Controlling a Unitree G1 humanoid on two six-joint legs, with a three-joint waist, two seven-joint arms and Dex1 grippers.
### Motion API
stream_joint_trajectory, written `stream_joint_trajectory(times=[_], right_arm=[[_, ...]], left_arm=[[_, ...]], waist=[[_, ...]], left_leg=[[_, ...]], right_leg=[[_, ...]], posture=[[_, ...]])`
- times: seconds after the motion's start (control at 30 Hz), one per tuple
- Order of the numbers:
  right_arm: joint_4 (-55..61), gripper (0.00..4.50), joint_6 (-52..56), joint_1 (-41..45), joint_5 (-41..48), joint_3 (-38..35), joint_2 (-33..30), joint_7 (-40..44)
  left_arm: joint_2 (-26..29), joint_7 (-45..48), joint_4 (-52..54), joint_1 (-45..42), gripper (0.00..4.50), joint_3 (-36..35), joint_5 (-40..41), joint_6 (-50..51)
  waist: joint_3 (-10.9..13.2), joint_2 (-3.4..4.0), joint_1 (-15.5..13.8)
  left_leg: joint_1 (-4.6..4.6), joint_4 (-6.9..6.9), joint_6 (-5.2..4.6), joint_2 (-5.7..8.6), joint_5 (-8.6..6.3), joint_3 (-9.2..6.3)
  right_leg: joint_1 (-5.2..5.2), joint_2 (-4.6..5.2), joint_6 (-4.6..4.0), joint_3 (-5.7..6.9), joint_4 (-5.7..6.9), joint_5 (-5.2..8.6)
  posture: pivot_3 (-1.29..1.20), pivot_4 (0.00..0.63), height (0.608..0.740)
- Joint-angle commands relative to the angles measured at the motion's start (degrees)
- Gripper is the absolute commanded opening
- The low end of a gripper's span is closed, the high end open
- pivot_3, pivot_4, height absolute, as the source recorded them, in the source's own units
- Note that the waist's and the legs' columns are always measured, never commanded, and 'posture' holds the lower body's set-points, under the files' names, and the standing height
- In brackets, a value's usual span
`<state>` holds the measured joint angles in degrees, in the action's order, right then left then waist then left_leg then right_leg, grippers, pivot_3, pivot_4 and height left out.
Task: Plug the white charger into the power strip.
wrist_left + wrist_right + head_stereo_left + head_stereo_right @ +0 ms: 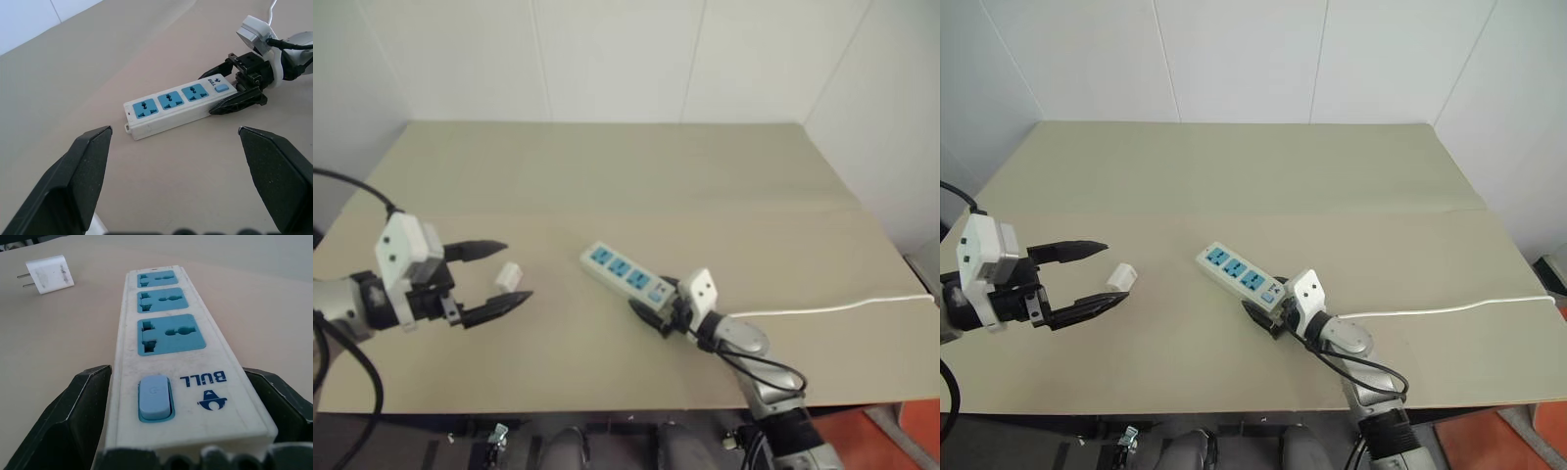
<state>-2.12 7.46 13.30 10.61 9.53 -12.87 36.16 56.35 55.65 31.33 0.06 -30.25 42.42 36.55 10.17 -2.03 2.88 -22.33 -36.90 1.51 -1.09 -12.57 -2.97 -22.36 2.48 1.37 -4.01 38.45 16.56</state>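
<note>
1. The long white plastic power strip [625,273] lies flat and slantwise near the middle of the tan bench [705,186], blue socket faces up; its thin white cable [832,308] trails off toward the bench's right edge.
2. The right gripper [656,315] sits at the strip's switch end with its black jaws spread, one on either side of the strip's body; whether they touch the sides I cannot tell; nothing is pinched yet, to my eye.
3. The small plain white boxy charger [509,275] lies on the bench well to the left of the strip, its two prongs showing in the right wrist view; the left gripper [499,277] hovers there with jaws spread, the charger seen between their tips from above; it is not held.
4. The step in hand appears to be steadying the strip; done well, the right jaws should close squarely on the switch end, low on the sides, clear of the blue switch [155,397] so it is not pressed, and leave all socket faces uncovered.
5. The left jaws should then take the charger by its flat sides, prongs left free.
6. Count: one strip; three blue sockets; one switch; one cable; one charger with two prongs; two grippers.
</note>
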Motion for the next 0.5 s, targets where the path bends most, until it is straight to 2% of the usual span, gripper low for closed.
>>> stream_joint_trajectory(times=[0.03,0.1,0.23,0.43,0.5], right_arm=[[-3.62,4.46,-1.35,0.79,0.01,0.48,0.13,1.79],[-5.64,4.3,-1.99,1.33,-0.06,0.58,-0.12,3.06],[-10.86,3.45,-3.33,3.61,0.1,0.23,-0.3,5.96],[-19.28,3.45,-7.39,8.88,0.55,-0.77,0.29,10.18],[-19.89,3.45,-9.4,11.36,3.03,-1.88,0.25,14.35]], left_arm=[[0.97,-0.22,1.3,-0.77,4.5,-0.7,0.49,-0.24],[0.99,-0.24,1.27,-0.81,4.5,-0.65,0.39,-0.3],[1.01,-0.29,1.28,-0.96,4.5,-0.61,0.35,-0.42],[1.06,-0.22,1.42,-1.15,4.5,-0.62,0.4,-0.56],[1.39,0.22,1.13,-1.37,4.5,-0.59,0.34,-0.7]], waist=[[-0.03,-0.04,0.08],[-0.07,-0.11,0.22],[-0.18,-0.25,0.52],[-0.29,-0.43,1.23],[-0.28,-0.43,1.21]], left_leg=[[0.07,0.0,0.0,0.0,0.0,0.01],[0.2,0.0,0.0,0.0,0.0,0.01],[0.36,0.0,0.0,-0.01,0.0,0.01],[0.61,0.0,0.01,-0.03,0.01,0.03],[0.76,-0.01,0.01,-0.03,0.01,0.02]], right_leg=[[0.07,0.0,0.0,0.0,0.0,0.0],[0.17,-0.01,0.0,-0.01,0.02,0.0],[0.25,-0.03,-0.01,-0.01,0.11,0.0],[0.41,-0.06,-0.11,-0.05,0.16,-0.07],[0.54,-0.09,-0.12,-0.05,0.16,-0.08]], posture=[[0.0,0.15,0.74],[0.0,0.15,0.74],[0.0,0.15,0.74],[0.0,0.15,0.74],[0.0,0.15,0.74]])
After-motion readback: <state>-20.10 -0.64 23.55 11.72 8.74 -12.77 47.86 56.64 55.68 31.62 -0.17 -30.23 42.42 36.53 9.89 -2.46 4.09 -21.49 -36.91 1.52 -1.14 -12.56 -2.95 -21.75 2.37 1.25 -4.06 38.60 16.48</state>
